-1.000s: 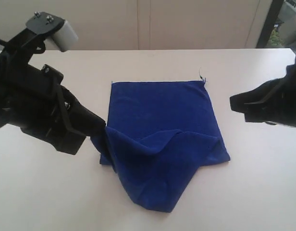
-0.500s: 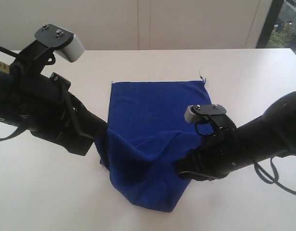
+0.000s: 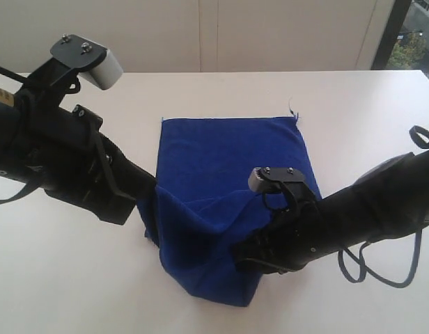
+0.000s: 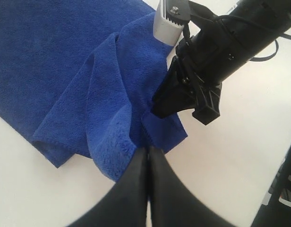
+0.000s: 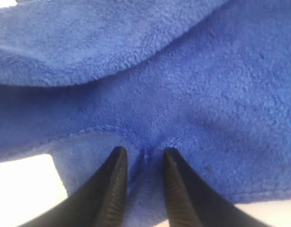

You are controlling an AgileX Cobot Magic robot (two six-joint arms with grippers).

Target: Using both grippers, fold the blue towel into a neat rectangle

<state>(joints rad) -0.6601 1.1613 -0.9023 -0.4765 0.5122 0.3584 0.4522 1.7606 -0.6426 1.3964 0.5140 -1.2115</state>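
The blue towel [image 3: 228, 153] lies on the white table with its far half flat and its near half bunched and lifted into folds. My left gripper [image 3: 150, 196] is shut on the towel's left edge, and in the left wrist view its jaws [image 4: 148, 150] are pressed together on blue cloth [image 4: 65, 71]. My right gripper [image 3: 241, 256] reaches across into the near folds. In the right wrist view it [image 5: 143, 155] is open, its fingers astride a small pucker of the towel [image 5: 183, 71]. The left wrist view also shows the right gripper [image 4: 157, 108] touching the cloth.
The white table [image 3: 61, 278] stretches on all sides of the towel. A loose thread [image 3: 292, 110] sticks up at the towel's far right corner. A pale wall runs behind, with a window [image 3: 416, 35] at the far right.
The right arm swung in from the right side of the table and pushed leftward into the towel's near folds. The left gripper kept its hold, shifting only slightly.
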